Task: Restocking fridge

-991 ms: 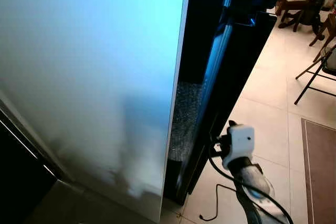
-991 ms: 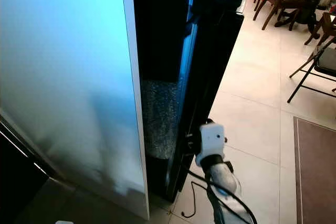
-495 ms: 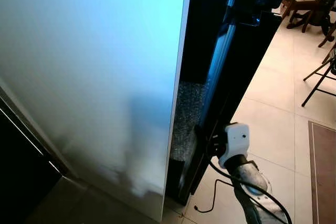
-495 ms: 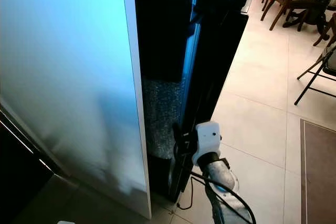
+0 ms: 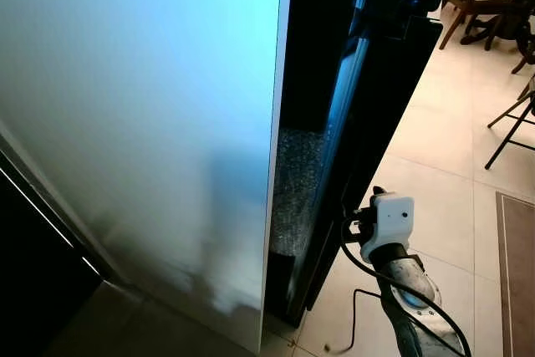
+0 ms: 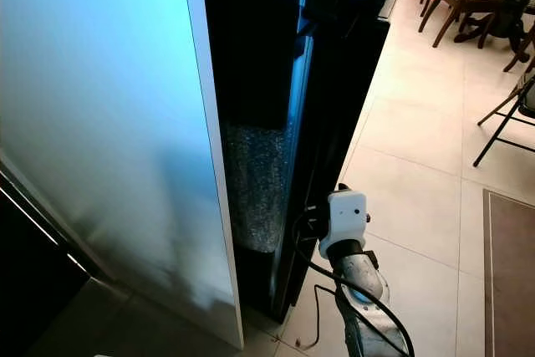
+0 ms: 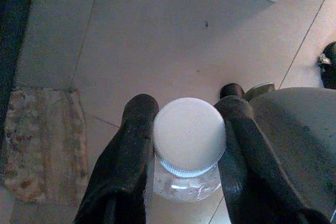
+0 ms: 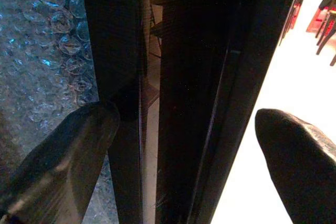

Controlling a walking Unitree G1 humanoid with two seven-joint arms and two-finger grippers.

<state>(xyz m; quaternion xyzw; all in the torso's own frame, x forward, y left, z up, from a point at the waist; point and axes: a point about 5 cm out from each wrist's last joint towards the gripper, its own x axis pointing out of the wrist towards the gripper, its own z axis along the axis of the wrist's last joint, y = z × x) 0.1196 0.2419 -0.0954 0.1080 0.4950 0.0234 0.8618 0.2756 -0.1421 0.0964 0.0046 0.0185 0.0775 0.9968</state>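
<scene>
A: Where is the bottle (image 7: 189,145) located?

B: It is clamped in the left gripper (image 7: 186,153) just under its white ribbed cap, one black finger on each side, with floor tiles seen beyond it. Its body is clear plastic and probably light; thin walls are judged likely to give if squeezed, so the stiffer neck is the better place to be held.

A: And the right gripper (image 8: 194,145)?

B: Its fingers are spread apart, set on either side of the dark edge of the fridge door (image 6: 334,123), which stands slightly ajar. Bubble wrap (image 6: 251,190) is seen in the gap.

A: How is the door expected to handle?

B: It is judged stiff, heavy and glossy, possibly slippery. The narrow edge is the natural hold.
</scene>
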